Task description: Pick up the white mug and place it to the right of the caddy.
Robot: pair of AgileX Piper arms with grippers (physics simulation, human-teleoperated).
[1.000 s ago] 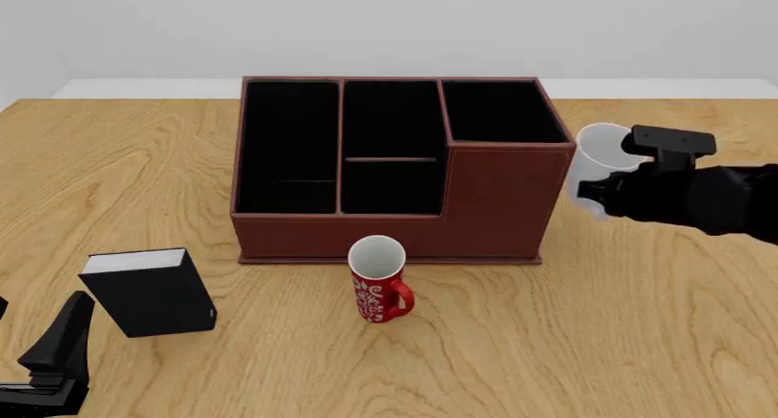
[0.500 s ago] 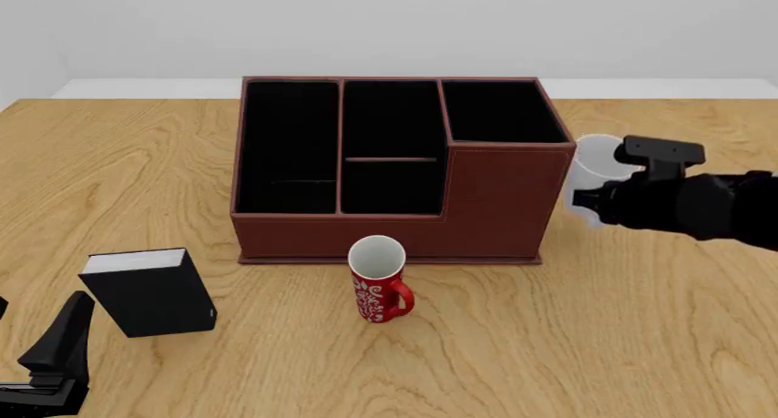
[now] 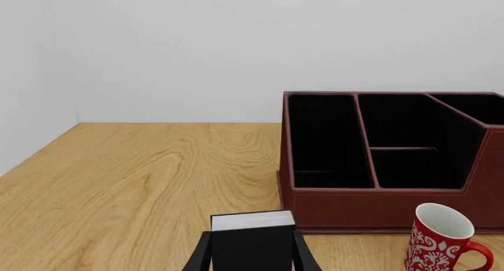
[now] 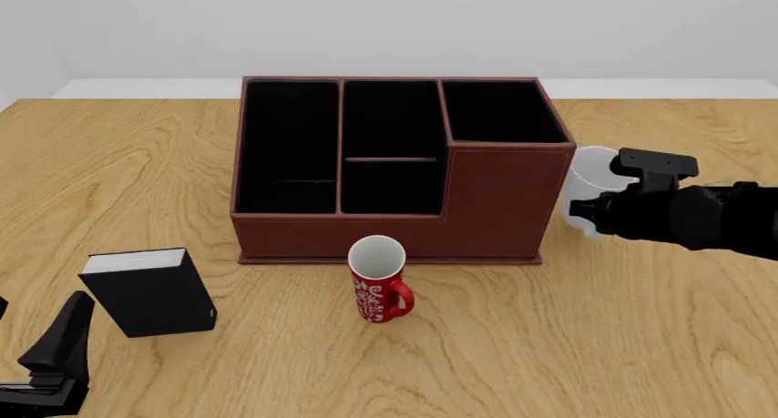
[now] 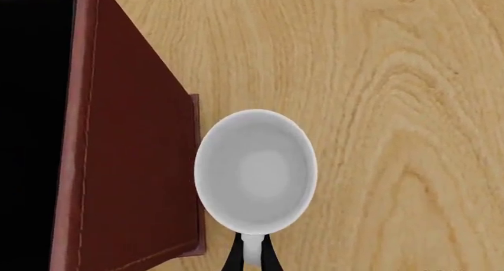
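One step left, by my reading: right gripper [image 5: 250, 254], jaws pinched on the handle of the white mug [image 4: 591, 174], holds it upright just beside the caddy [image 4: 486, 195], toward the desk's [image 4: 632, 327] right edge; lower straight, keep clear of the wall, then release.

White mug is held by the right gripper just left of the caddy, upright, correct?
Not quite: the white mug sits right of the caddy, not left, as the front view shows. It is upright, with the right gripper at its handle.
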